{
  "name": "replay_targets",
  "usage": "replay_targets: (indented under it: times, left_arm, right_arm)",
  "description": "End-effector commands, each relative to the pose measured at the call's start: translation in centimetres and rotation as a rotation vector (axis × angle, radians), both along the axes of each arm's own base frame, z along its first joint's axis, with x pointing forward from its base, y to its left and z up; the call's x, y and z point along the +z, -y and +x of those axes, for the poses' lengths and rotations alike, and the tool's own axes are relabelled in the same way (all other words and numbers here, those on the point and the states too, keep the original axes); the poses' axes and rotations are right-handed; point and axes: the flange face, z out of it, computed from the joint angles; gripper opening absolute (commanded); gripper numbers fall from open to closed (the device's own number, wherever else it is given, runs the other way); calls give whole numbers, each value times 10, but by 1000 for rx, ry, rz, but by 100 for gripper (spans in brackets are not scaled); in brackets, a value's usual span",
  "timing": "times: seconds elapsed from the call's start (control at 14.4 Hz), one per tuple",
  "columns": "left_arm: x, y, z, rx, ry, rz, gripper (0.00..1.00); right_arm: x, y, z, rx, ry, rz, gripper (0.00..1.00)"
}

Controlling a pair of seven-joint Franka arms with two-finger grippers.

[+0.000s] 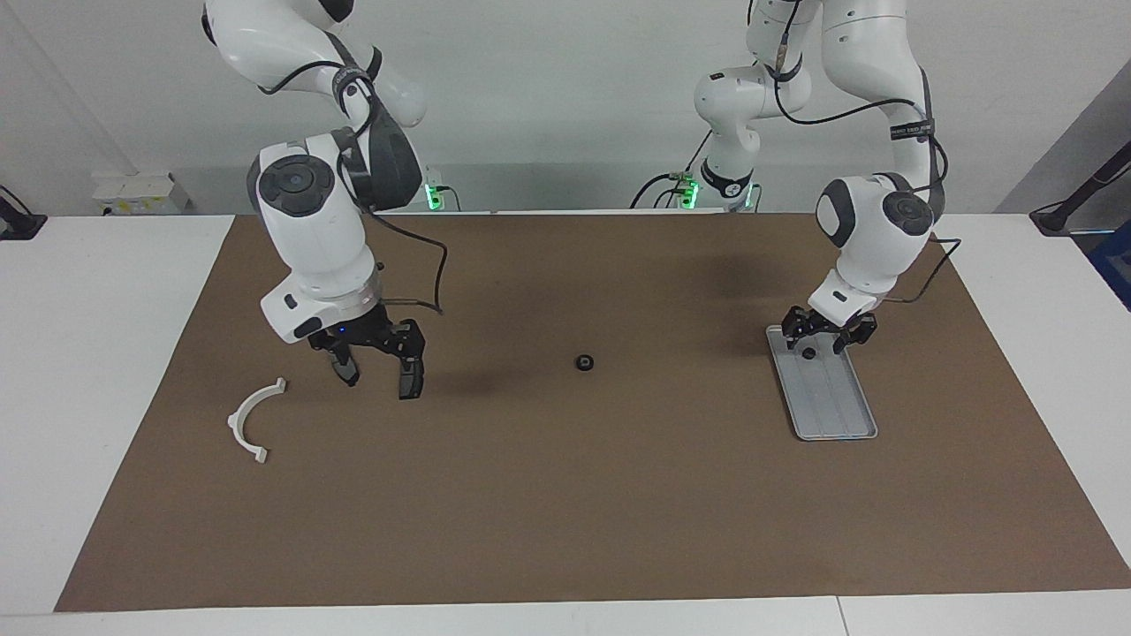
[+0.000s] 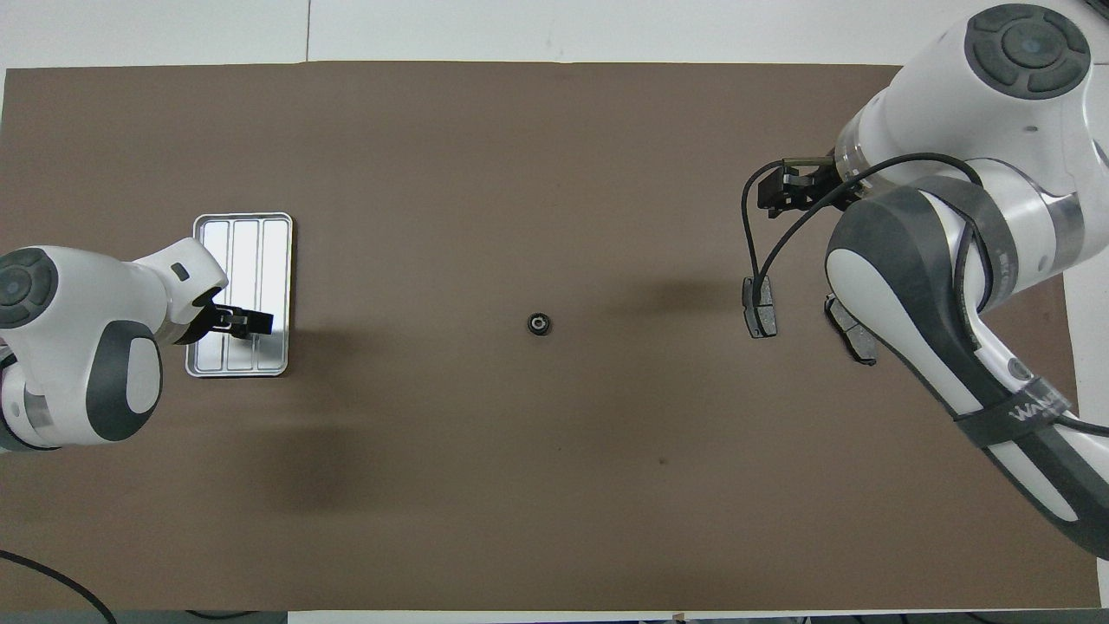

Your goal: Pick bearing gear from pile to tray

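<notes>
A white half-ring piece (image 1: 246, 420) lies on the brown mat (image 1: 565, 495) toward the right arm's end of the table, clear of everything else; the overhead view hides it under the right arm. Beside it, toward the middle, two dark grey brake pads (image 2: 761, 310) lie side by side on the mat. The right gripper (image 1: 377, 371) hangs over them with its fingers spread and nothing between them; in the facing view the dark fingers overlap the pads, but they are well above them and do not touch. The overhead view shows one pad whole and the other partly covered by the arm.

The bearing gear (image 1: 584, 362) sits alone near the middle of the mat, between the two arms and well apart from both grippers; nothing stands around it.

The tray (image 1: 835, 415) lies toward the left arm's end. The left gripper (image 1: 826, 336) is low over the tray's end nearer the robots, fingers parted and gripping nothing; a small black round piece (image 1: 808, 353) rests on the tray below them, hidden by the gripper in the overhead view.
</notes>
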Motion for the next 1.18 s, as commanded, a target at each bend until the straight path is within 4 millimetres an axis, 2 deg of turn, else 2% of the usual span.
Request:
replay_targets:
  times: [0.0, 0.35, 0.56, 0.76, 1.11]
  left_arm:
    - [10, 80, -9, 125, 2, -15, 94]
    - [19, 191, -25, 260, 19, -48, 94]
    - [8, 246, -30, 305, -1, -51, 94]
    - [-5, 290, -22, 350, 25, -21, 94]
    - [-13, 340, -23, 382, 14, 18, 94]
  right_arm:
    - [5, 13, -5, 46, -14, 10, 100]
    - [7, 13, -6, 45, -12, 6, 100]
    - [9, 11, -8, 49, -9, 2, 100]
    - [17, 9, -12, 45, -7, 2, 100]
    - [54, -9, -36, 31, 13, 16, 100]
